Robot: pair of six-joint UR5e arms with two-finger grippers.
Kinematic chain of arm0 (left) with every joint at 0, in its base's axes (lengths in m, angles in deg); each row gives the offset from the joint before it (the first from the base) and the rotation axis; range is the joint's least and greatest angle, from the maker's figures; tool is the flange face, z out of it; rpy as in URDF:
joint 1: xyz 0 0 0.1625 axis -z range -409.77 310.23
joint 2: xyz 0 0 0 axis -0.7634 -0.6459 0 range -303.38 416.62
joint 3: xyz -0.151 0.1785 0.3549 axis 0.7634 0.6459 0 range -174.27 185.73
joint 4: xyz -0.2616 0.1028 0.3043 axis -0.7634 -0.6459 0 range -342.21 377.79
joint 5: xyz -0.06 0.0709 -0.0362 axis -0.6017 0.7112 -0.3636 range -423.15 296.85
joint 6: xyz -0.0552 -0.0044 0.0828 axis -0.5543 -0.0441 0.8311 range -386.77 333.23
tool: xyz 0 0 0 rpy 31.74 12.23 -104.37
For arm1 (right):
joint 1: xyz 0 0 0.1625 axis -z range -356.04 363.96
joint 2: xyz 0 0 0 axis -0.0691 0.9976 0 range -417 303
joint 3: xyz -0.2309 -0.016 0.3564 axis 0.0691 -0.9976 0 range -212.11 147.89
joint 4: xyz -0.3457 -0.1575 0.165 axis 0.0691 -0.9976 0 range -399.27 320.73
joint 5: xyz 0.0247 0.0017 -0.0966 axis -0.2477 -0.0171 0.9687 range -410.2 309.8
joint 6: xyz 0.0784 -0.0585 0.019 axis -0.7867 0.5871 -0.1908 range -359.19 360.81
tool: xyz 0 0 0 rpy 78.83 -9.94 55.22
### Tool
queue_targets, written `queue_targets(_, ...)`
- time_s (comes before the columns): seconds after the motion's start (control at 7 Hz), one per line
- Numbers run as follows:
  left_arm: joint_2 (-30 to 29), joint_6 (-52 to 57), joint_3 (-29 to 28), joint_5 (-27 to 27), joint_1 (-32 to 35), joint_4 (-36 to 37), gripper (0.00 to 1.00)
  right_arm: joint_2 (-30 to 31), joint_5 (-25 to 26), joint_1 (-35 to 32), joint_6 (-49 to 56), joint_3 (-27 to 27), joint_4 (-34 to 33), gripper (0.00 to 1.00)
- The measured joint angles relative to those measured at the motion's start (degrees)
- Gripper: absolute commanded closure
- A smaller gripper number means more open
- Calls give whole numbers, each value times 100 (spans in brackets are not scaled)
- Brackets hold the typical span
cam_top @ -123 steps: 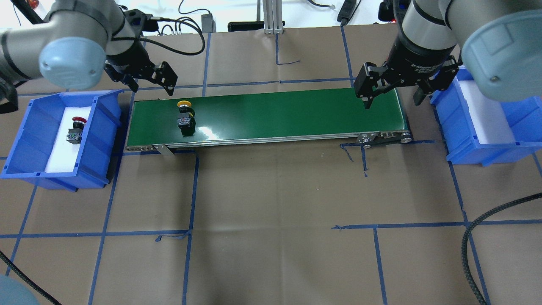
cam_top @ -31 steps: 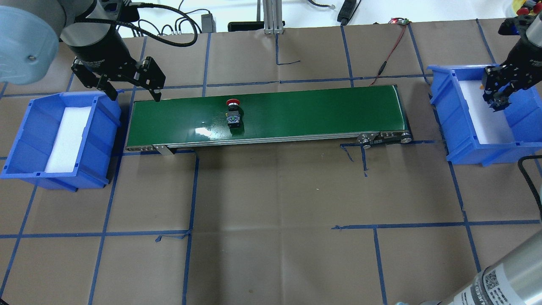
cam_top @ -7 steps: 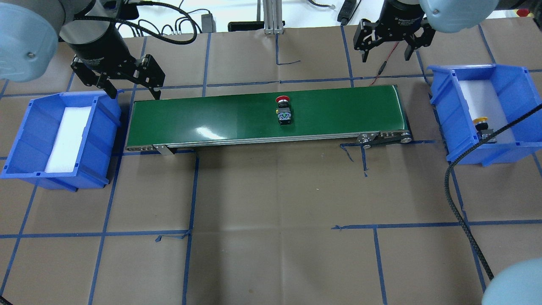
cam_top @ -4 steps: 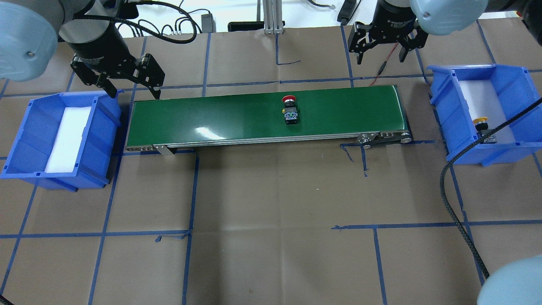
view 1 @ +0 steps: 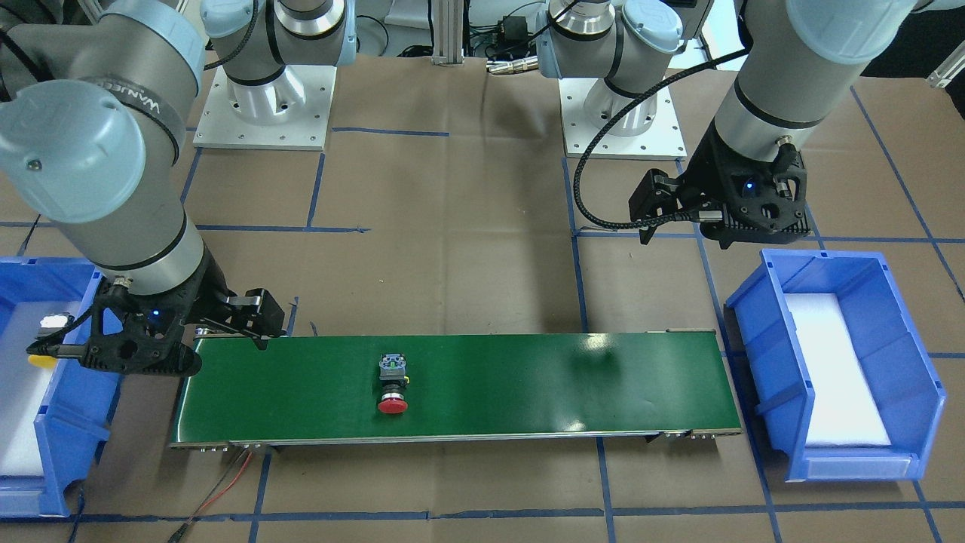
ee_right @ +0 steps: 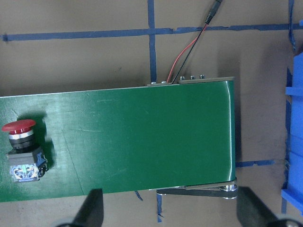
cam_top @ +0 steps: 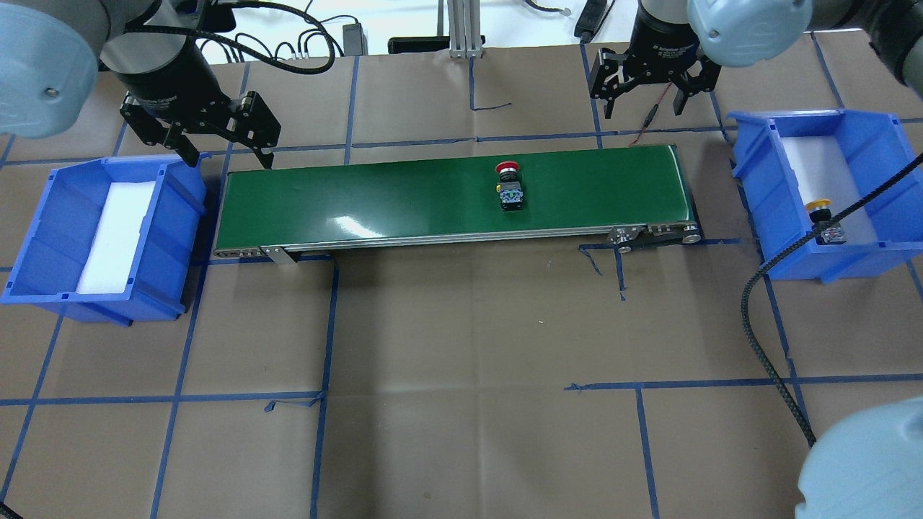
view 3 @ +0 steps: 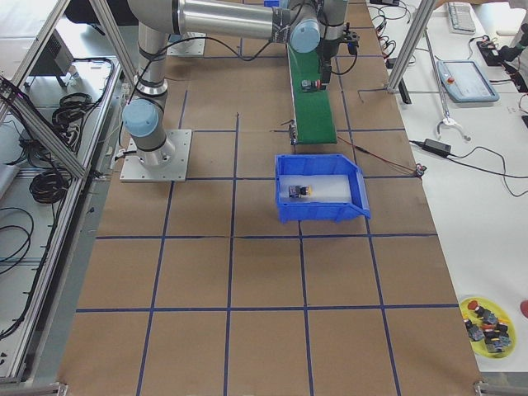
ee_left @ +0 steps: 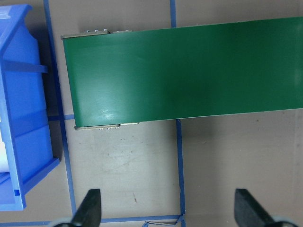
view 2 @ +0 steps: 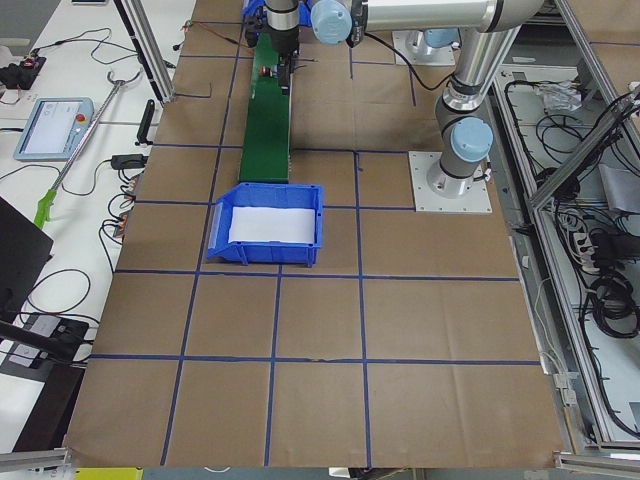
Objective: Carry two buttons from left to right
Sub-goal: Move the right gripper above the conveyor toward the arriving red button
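The red-capped button (cam_top: pixel 510 186) lies on its side on the green conveyor belt (cam_top: pixel 404 194), right of the middle; it also shows in the right wrist view (ee_right: pixel 21 146) and the front view (view 1: pixel 393 385). The yellow-capped button (cam_top: pixel 826 220) lies in the right blue bin (cam_top: pixel 872 158). My right gripper (cam_top: pixel 643 107) is open and empty, above the table just beyond the belt's far right end. My left gripper (cam_top: pixel 231 160) is open and empty above the belt's far left corner, next to the left blue bin (cam_top: pixel 43 223).
Both bins have white foam liners; the left bin holds no button. A red-and-black wire (cam_top: pixel 652 115) runs from the belt's far right corner to the back. Blue tape lines cross the brown table. A black cable (cam_top: pixel 764 346) hangs at front right.
The red button has travelled to the right along the belt. My right gripper has shifted slightly left and back, away from the belt's right end. My left gripper has risen and shifted a little sideways.
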Motion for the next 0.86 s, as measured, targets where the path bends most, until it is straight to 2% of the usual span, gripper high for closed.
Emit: queue_targets(0.86, -2, 0, 0, 0, 0, 0, 0, -164, -81, -9, -10, 54, -148, 2)
